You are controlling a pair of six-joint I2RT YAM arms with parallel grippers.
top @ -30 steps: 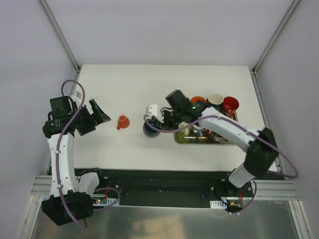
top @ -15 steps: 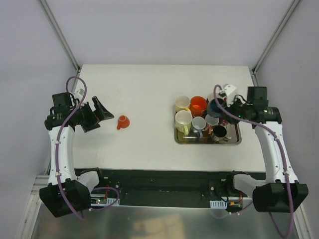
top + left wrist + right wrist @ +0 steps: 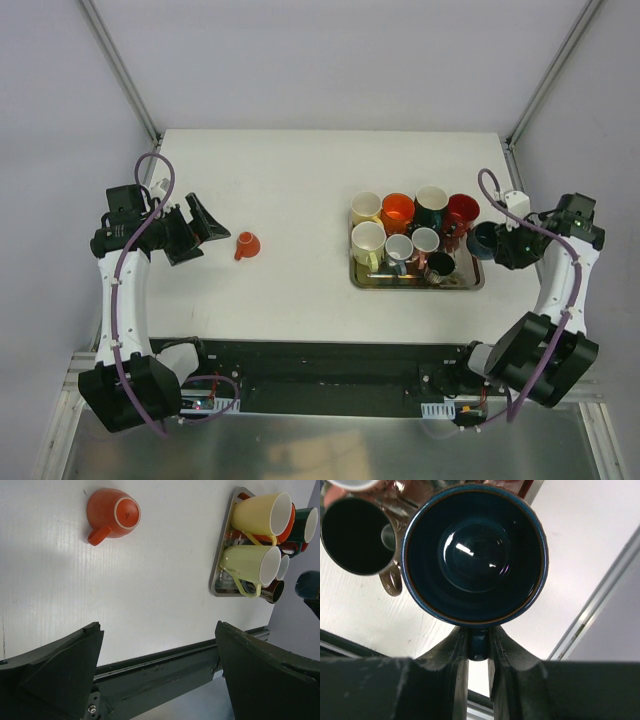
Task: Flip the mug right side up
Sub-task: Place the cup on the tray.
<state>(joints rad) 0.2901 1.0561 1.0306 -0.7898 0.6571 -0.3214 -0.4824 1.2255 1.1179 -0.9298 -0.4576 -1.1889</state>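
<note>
Orange mug (image 3: 112,512) — glossy ceramic, base up on the white ribbed table (image 3: 300,180), ahead of the left gripper (image 3: 157,630) and apart from it; its jaws are spread wide. Dark blue mug (image 3: 475,555) — round, glazed, its handle pinched by the right gripper (image 3: 477,635), just off the right edge of the metal tray (image 3: 415,286), which is crowded with upright mugs (image 3: 398,212).

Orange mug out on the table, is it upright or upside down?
Upside down. The orange mug shows its closed flat bottom on top, and its mouth faces down onto the table.
</note>
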